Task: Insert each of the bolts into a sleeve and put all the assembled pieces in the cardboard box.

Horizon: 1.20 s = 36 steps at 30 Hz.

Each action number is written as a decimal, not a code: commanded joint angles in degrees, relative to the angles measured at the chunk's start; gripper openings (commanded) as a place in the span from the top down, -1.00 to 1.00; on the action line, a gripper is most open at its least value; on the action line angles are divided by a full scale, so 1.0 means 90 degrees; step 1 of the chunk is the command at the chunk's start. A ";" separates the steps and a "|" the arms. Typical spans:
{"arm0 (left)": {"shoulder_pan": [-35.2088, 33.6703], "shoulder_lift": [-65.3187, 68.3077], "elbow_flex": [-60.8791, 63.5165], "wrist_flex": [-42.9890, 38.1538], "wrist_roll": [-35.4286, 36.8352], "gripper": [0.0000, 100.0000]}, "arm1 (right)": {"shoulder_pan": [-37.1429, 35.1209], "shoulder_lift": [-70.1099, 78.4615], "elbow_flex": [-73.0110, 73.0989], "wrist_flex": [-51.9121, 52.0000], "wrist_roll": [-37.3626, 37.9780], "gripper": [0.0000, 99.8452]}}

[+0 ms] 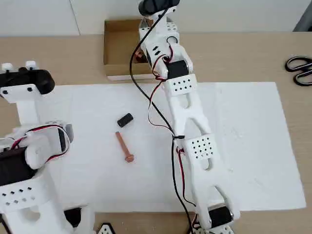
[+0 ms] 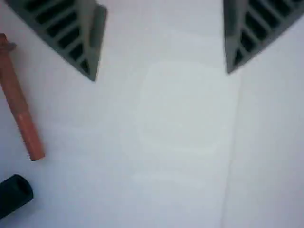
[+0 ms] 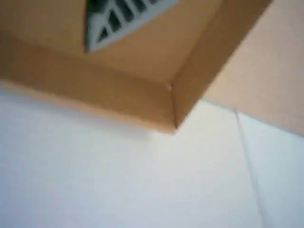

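Note:
A copper-coloured bolt [image 1: 124,146] lies on the white sheet [image 1: 243,146], head toward the near edge. A short black sleeve [image 1: 125,120] rests just beyond its tip, apart from it. Both also lie to one side of my left gripper: the bolt [image 2: 19,102] and the sleeve [image 2: 13,194]. My left gripper [image 2: 159,76] hangs open over bare sheet, holding nothing. The cardboard box [image 1: 117,46] stands at the table's back edge. My right gripper [image 1: 145,51] is stretched out over the box's inner corner [image 3: 142,61].
Black-handled scissors [image 1: 300,69] lie on the wooden table at the far right. The right arm [image 1: 190,126] spans the sheet's middle from the near edge to the box. The left arm's base [image 1: 24,185] stands at the near left corner.

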 commanded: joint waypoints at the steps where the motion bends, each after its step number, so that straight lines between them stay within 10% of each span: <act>1: 0.0020 -0.0107 -0.0024 0.0098 0.0029 0.67 | 0.0073 -0.0190 -0.0615 0.0650 -0.0059 0.62; 18: -0.0020 -0.0107 -0.0015 0.0098 0.0078 0.67 | -0.0220 -0.1724 -0.0694 0.5758 -0.0068 0.62; 36: -0.0557 -0.0117 -0.0015 0.0098 0.0352 0.67 | -0.1861 -0.1988 0.1905 0.6051 0.0635 0.62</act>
